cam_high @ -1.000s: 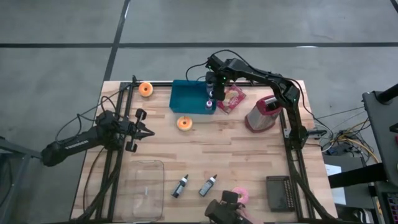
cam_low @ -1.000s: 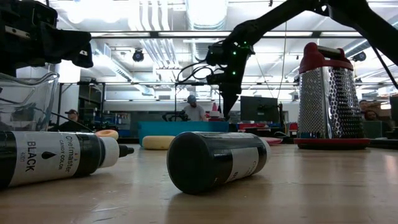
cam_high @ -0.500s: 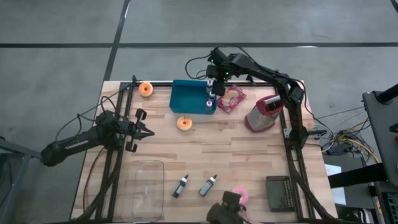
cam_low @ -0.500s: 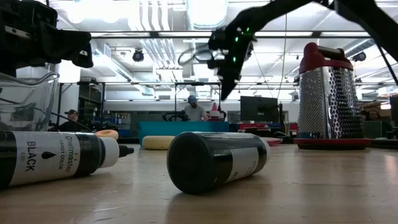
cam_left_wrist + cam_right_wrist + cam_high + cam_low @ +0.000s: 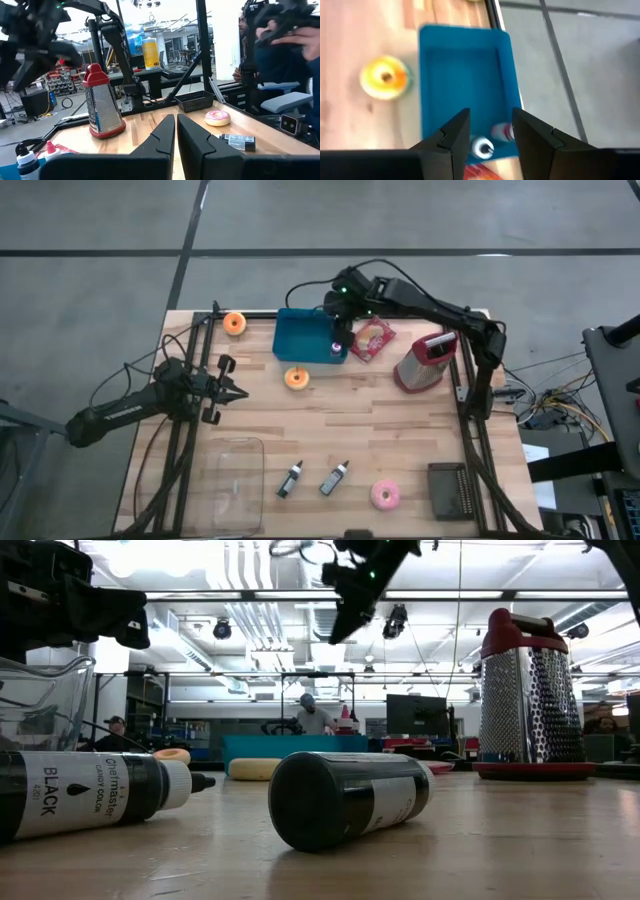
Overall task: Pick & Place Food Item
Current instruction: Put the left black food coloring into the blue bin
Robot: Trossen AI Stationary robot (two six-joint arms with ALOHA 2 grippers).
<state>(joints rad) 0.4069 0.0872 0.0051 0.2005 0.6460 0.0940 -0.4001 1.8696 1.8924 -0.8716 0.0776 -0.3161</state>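
- Right gripper [image 5: 337, 298]: raised high above the far edge of the blue bin [image 5: 305, 335], fingers spread apart in the right wrist view, nothing held between them.
- Left gripper [image 5: 238, 392]: parked over the left side of the table, well apart from the bin; fingers pressed together in the left wrist view, nothing grasped.
- Blue bin: set near the table's far edge; two small bottles [image 5: 482, 146] are seen standing in one corner of it, the rest of its floor bare.
- Orange donut [image 5: 296, 378]: lying on the wood just beside the bin's near edge, outside it; seen also beside the bin in the right wrist view [image 5: 385, 77].
- Second orange donut [image 5: 234, 324]: at the far left corner of the table.
- Pink donut [image 5: 385, 495]: at the near edge, beside a dark basket [image 5: 447, 491].
- Other items: red-topped grater [image 5: 425, 360], food packet [image 5: 371, 339], clear container [image 5: 232, 472], two black bottles [image 5: 289, 478].
- Step judged in hand: the right arm empty and lifted, between grasps; no food item is carried.
- Next move judged to call for: descent onto a donut, most likely the one beside the bin, with open fingers centred over it before closing.
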